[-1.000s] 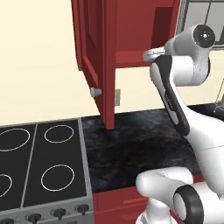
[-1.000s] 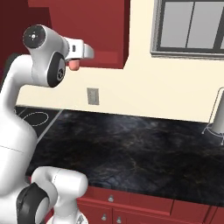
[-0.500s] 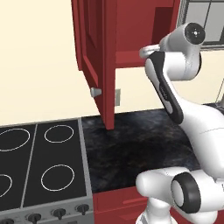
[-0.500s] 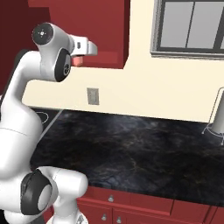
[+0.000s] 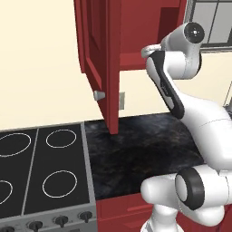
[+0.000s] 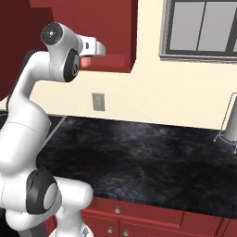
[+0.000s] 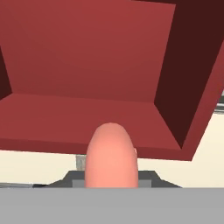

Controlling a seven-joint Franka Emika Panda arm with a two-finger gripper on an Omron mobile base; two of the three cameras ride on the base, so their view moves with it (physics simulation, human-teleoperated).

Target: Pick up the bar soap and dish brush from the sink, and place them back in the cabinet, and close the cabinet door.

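The orange-salmon bar soap (image 7: 111,154) sits between my fingertips, and my gripper (image 7: 111,177) is shut on it. Straight ahead in the hand view the cabinet (image 7: 87,57) stands open, and its red floor (image 7: 74,116) lies just beyond the soap. From the right base view, the gripper (image 6: 94,51) is raised at the cabinet's lower edge with the bar soap (image 6: 85,62) showing pink beneath it. The cabinet door (image 5: 97,54) hangs wide open to the left of the arm, its grey knob (image 5: 98,95) at the lower corner. The dish brush and the sink are out of view.
A black marbled counter (image 6: 139,157) runs under the cabinet, with a stove (image 5: 41,176) at its left. A wall outlet (image 6: 97,101) sits below the cabinet and a window (image 6: 203,28) to its right. A grey metal fixture (image 6: 230,125) stands at the far right. Red drawers (image 6: 139,217) line the front.
The arm has carried the bar soap a little higher and closer to the cabinet opening. The grip on it has stayed the same.
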